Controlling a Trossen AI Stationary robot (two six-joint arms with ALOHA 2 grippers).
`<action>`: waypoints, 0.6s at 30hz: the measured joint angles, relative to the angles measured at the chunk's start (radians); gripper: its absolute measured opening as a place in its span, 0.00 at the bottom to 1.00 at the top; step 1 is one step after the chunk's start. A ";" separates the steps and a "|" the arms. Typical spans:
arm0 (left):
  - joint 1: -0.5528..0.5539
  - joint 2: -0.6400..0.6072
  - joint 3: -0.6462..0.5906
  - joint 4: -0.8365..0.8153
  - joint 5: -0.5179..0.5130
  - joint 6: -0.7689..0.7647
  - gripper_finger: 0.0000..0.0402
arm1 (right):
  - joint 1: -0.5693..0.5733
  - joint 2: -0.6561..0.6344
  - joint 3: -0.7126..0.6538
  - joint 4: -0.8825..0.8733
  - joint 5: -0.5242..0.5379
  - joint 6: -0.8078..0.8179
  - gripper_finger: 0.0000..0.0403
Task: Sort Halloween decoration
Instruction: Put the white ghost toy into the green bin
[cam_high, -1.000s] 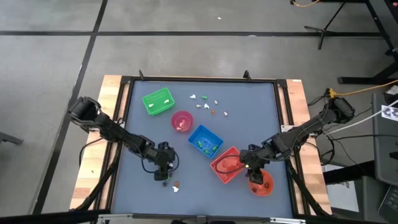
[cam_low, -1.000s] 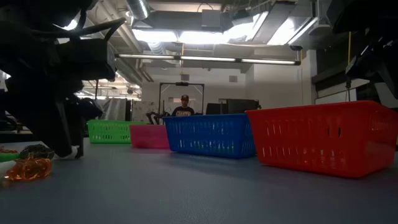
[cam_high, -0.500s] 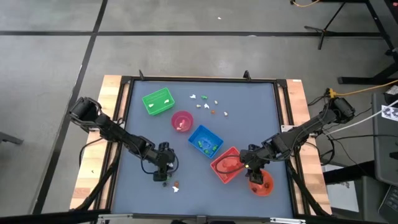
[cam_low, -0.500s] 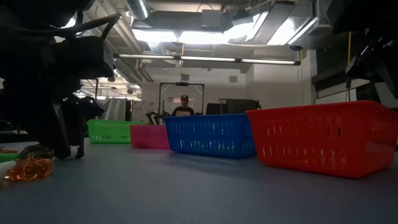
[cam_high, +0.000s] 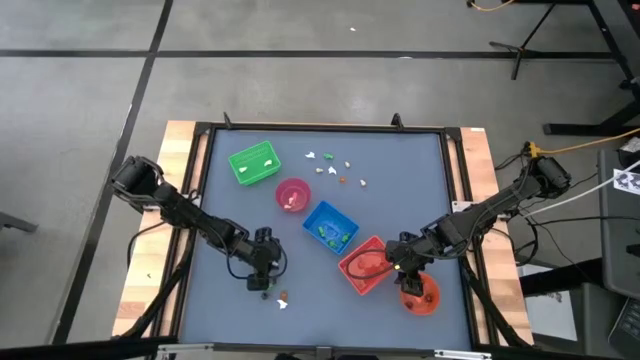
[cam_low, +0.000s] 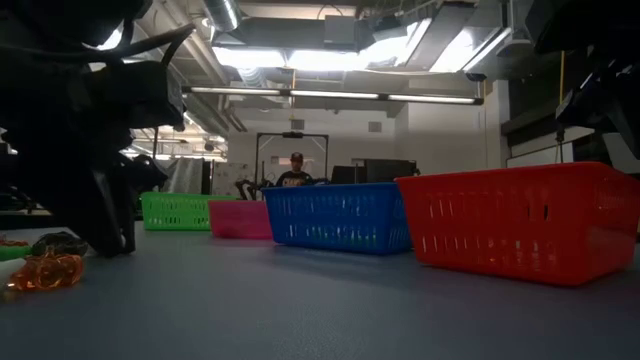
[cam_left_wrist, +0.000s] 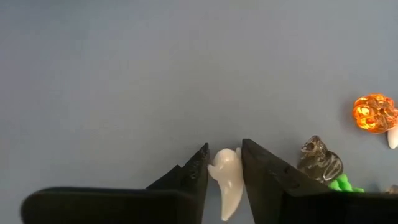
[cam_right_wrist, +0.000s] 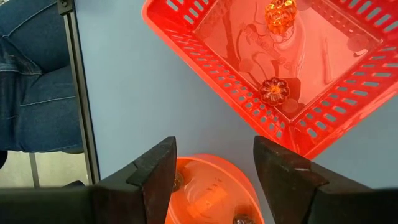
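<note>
Near the table's front left, my left gripper (cam_high: 264, 288) (cam_left_wrist: 225, 163) is shut on a small white decoration (cam_left_wrist: 227, 182). Beside it lie an orange pumpkin-like trinket (cam_left_wrist: 375, 113), a dark skull-like one (cam_left_wrist: 319, 160) and a green one (cam_left_wrist: 342, 183). More tiny trinkets (cam_high: 335, 170) are scattered near the far edge. My right gripper (cam_high: 405, 281) (cam_right_wrist: 214, 167) hangs open above the orange bowl (cam_right_wrist: 208, 190), next to the red tray (cam_right_wrist: 273, 62), with nothing between its fingers. My left gripper pinches the white decoration by its rounded upper end (cam_left_wrist: 225, 160) between its two fingertips. The fingers slant down at it from above. Its pointed tail runs back between the fingers. Whether it rests on the table or is lifted, I cannot tell.
A green tray (cam_high: 253, 163), a pink bowl (cam_high: 292, 194), a blue tray (cam_high: 330, 226) and the red tray (cam_high: 362, 265) run diagonally across the grey table. The orange bowl (cam_high: 420, 295) stands at the front right. A person's legs (cam_right_wrist: 31, 74) show beyond the table edge.
My left gripper has stayed where it was and closed its fingers on the white decoration. In the low view the gap between its two fingers has narrowed.
</note>
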 joint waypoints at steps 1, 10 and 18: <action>0.000 0.000 0.000 0.000 -0.001 0.000 0.17 | 0.000 0.000 0.000 0.000 0.000 0.000 0.53; 0.000 0.000 -0.001 -0.001 -0.011 -0.002 0.11 | 0.000 0.000 0.000 0.000 0.000 0.000 0.53; 0.001 0.000 -0.002 0.007 -0.011 -0.002 0.10 | 0.000 0.000 0.000 0.000 0.000 0.000 0.53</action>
